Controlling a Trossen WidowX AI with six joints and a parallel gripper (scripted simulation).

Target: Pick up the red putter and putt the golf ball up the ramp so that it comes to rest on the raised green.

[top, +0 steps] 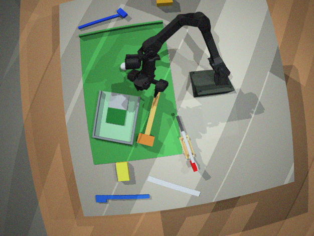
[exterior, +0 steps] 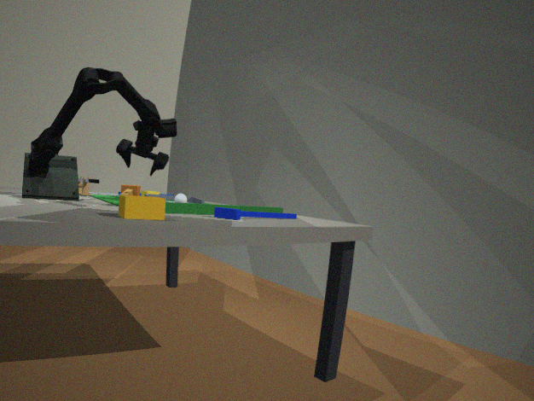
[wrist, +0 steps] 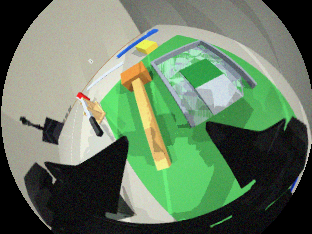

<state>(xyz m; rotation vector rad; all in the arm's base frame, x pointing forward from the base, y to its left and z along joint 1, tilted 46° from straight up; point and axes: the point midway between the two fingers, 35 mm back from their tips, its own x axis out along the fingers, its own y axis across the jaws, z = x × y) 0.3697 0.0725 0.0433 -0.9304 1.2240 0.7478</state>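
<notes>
Unclaimed at Five O'Clock

Poised above the mat with fingers wide apart and nothing between them: the gripper, just off-centre toward three o'clock on a dial laid over the mat in the top view. Out between four and five on that dial, and resting on a wooden stand: the red putter, dark grip toward eleven, red head toward five. Nearer in, at about five: the orange mallet, probably best avoided on the way to the putter.

Waiting between eleven and twelve, partly hidden from above by the arm: the ball, apart from the ramp. Set around seven, beyond that slope: the raised green, without the ball on it.

Judged by this layout, barely into the job, perhaps at the approach to the putter. Left to do: closing on the grip, lifting off the stand, lining up behind the ball from the twelve o'clock side, then putting toward seven, softly enough to stop on the green.
</notes>
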